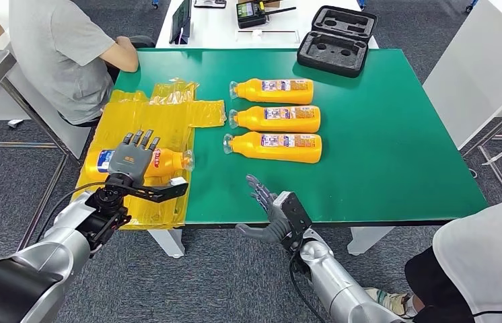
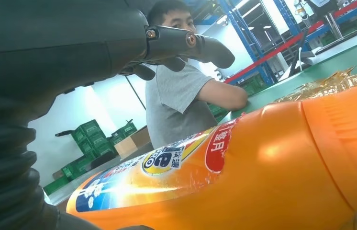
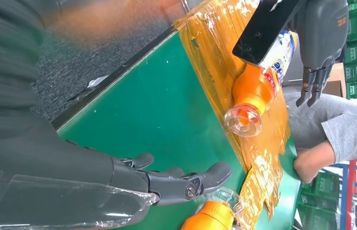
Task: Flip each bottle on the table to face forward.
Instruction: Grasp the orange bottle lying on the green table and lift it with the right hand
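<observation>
Three orange bottles (image 1: pixel 282 89) (image 1: pixel 282 118) (image 1: pixel 282 147) lie in a column mid-table on the green table (image 1: pixel 396 148), labels up, clear caps pointing left. A fourth orange bottle (image 1: pixel 169 161) (image 2: pixel 243 172) (image 3: pixel 258 86) lies on a yellow plastic sheet (image 1: pixel 167 114) at the left, cap pointing right. My left hand (image 1: pixel 130 158) (image 2: pixel 119 43) (image 3: pixel 322 33) hovers just over this bottle with its fingers stretched out and a gap below them. My right hand (image 1: pixel 275 212) (image 3: pixel 167 182) is open at the table's front edge, below the nearest bottle (image 3: pixel 210 218), holding nothing.
A black foam case (image 1: pixel 337 40) sits at the table's far edge. One person in a grey shirt (image 1: pixel 60 47) sits at the back left corner, another (image 1: pixel 484 269) stands at the front right. A white table with devices (image 1: pixel 255 13) is behind.
</observation>
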{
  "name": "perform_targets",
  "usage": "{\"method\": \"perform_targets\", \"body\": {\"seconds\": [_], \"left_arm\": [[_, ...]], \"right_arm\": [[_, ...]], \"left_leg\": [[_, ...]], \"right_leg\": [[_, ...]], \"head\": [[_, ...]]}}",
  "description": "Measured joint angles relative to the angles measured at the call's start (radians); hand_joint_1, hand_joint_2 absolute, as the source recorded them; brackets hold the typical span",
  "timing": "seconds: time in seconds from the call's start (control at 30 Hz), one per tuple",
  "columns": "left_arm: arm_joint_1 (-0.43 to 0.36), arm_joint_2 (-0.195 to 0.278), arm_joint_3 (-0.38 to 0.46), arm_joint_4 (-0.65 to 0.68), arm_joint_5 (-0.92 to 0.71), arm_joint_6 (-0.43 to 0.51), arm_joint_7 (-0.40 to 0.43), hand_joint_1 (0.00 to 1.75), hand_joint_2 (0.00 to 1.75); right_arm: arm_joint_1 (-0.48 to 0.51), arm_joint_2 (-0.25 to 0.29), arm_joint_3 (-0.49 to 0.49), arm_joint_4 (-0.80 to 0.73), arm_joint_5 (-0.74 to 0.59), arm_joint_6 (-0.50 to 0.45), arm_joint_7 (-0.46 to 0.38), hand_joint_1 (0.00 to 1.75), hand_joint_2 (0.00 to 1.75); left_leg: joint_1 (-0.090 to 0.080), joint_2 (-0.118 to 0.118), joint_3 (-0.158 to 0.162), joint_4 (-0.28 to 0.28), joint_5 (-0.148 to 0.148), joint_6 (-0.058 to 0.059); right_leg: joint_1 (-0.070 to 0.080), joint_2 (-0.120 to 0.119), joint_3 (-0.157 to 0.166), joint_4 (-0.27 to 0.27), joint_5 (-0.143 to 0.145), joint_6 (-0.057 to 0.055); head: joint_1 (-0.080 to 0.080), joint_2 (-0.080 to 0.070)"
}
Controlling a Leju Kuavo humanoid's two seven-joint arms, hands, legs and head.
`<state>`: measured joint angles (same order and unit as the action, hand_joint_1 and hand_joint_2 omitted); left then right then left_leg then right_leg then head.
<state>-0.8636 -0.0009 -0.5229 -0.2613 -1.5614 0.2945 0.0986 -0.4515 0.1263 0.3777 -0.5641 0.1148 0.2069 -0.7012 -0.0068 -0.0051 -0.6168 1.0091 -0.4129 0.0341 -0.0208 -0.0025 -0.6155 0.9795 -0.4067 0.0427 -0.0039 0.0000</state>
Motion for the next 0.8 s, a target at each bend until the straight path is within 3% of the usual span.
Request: {"method": "perform_targets", "body": {"seconds": [0.1, 0.23, 0.3, 0.4, 0.5, 0.6, 0.8], "left_arm": [[0.000, -0.006, 0.002, -0.004, 0.011, 0.041, -0.014, 0.00, 1.75], [0.015, -0.040, 0.033, -0.052, 0.086, 0.179, -0.077, 0.00, 1.75], [0.057, -0.058, 0.062, -0.121, 0.144, 0.241, -0.140, 0.00, 1.75], [0.187, -0.068, 0.106, -0.304, 0.264, 0.306, -0.269, 0.00, 1.75], [0.342, -0.069, 0.140, -0.516, 0.408, 0.306, -0.391, 0.00, 1.75], [0.468, -0.073, 0.168, -0.690, 0.500, 0.290, -0.463, 0.00, 1.75], [0.586, -0.097, 0.201, -0.877, 0.672, 0.206, -0.585, 0.00, 1.75]], "right_arm": [[0.000, 0.000, 0.000, 0.001, 0.000, -0.009, 0.000, 0.00, 1.75], [0.002, -0.003, -0.007, 0.000, -0.001, -0.039, 0.000, 0.00, 1.75], [0.011, -0.008, -0.018, -0.007, 0.000, -0.051, 0.000, 0.00, 1.75], [0.044, -0.020, -0.037, -0.044, 0.015, -0.057, 0.000, 0.00, 1.75], [0.088, -0.033, -0.049, -0.101, 0.039, -0.059, 0.000, 0.00, 1.75], [0.131, -0.042, -0.052, -0.169, 0.060, -0.058, 0.000, 0.00, 1.75], [0.185, -0.051, -0.059, -0.257, 0.035, -0.017, 0.000, 0.00, 1.75]], "left_leg": [[0.000, 0.000, 0.000, 0.000, 0.000, 0.000], [-0.001, -0.002, 0.000, 0.000, 0.000, 0.000], [-0.001, -0.002, 0.000, 0.000, 0.000, 0.000], [-0.002, 0.000, 0.000, 0.000, -0.002, 0.000], [-0.001, 0.001, 0.000, 0.000, -0.003, 0.000], [-0.001, 0.001, 0.000, 0.000, -0.003, 0.000], [-0.001, 0.001, 0.000, 0.000, -0.003, 0.000]], "right_leg": [[0.000, 0.000, 0.000, 0.000, 0.000, 0.000], [-0.001, -0.002, 0.000, 0.000, 0.000, 0.000], [-0.001, -0.001, 0.001, 0.000, 0.000, 0.000], [-0.002, 0.000, 0.000, -0.001, 0.000, 0.000], [-0.001, 0.001, 0.000, -0.001, -0.001, 0.000], [-0.001, 0.001, -0.001, -0.001, -0.001, 0.000], [-0.001, 0.001, -0.001, -0.001, -0.001, 0.000]], "head": [[0.000, 0.000], [0.000, 0.000], [0.000, 0.000], [0.000, 0.000], [0.000, 0.000], [0.000, 0.000], [0.000, 0.000]]}}
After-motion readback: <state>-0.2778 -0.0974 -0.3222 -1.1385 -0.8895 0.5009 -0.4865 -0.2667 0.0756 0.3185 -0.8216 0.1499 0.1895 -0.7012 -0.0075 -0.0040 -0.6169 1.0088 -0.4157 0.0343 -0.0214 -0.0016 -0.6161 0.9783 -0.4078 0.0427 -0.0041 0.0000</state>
